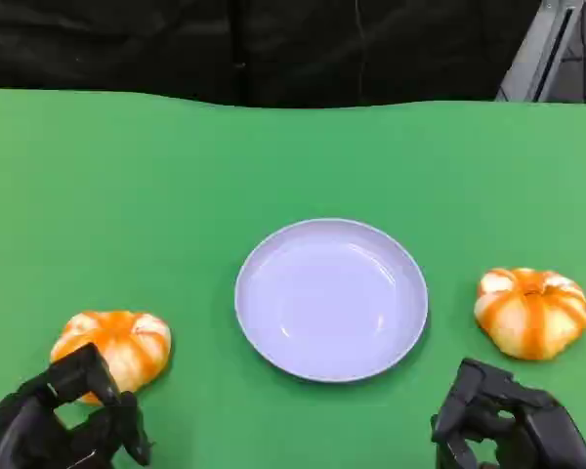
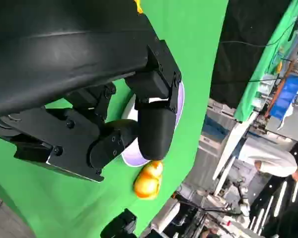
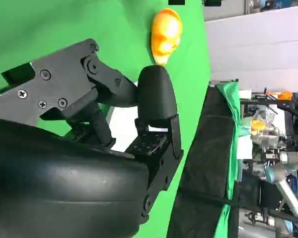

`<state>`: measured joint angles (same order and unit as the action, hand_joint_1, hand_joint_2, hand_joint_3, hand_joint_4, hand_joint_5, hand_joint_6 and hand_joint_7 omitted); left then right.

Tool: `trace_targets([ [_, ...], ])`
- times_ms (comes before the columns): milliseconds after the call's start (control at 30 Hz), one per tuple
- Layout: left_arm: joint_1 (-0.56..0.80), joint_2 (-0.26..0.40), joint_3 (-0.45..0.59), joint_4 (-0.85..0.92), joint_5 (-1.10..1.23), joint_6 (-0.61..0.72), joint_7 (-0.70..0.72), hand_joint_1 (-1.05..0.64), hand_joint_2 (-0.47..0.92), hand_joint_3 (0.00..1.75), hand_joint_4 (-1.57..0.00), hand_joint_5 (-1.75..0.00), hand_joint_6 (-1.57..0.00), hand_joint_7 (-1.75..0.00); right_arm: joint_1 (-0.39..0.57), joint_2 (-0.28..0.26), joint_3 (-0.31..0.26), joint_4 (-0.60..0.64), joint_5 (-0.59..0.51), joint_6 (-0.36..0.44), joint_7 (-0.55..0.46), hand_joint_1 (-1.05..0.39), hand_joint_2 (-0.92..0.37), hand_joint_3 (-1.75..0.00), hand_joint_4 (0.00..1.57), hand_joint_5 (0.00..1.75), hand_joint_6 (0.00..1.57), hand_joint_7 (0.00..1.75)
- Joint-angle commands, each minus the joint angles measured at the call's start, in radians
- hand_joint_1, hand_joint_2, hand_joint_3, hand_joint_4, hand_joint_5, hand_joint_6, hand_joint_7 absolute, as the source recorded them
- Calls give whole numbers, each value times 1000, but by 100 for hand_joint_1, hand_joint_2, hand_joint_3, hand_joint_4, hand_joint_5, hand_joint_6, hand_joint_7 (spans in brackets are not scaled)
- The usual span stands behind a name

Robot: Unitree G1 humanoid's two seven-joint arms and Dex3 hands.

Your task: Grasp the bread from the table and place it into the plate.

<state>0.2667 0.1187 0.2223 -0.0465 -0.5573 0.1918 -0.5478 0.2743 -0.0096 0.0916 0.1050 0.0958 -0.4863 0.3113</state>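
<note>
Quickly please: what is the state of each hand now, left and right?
Left hand: closed, holding nothing, beside the orange-and-white pumpkin-shaped bread.
Right hand: nearly closed, holding nothing.

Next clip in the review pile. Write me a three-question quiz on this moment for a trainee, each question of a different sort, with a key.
1. True or false: the plate already holds a bread.
2. Multiple choice: the left bread lies
A. on the plate
B. on the green table, just beyond the left hand
C. in the right hand
3. Fill in: the right bread lies on the table on the plate's ____ side, as the head view shows it.

Key
1. False: the plate is bare, and both breads lie on the table.
2. B.
3. Right. It sits apart from the plate, beyond the right hand, which holds nothing.
</note>
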Motion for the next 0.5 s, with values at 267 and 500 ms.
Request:
trace_targets([
  [267, -2, 14, 5, 2, 0, -5, -8, -4, 71, 94, -81, -175, -74, -164, -2, -13, -6, 2, 10, -7, -1, -14, -68, -100, 78, 175, 74, 151],
  [500, -2, 13, 5, -2, -1, 4, 1, -3, 71, 93, -81, -175, -75, -164, 0, -12, -5, -7, 2, 5, -9, -13, -68, -100, 78, 175, 74, 151],
])
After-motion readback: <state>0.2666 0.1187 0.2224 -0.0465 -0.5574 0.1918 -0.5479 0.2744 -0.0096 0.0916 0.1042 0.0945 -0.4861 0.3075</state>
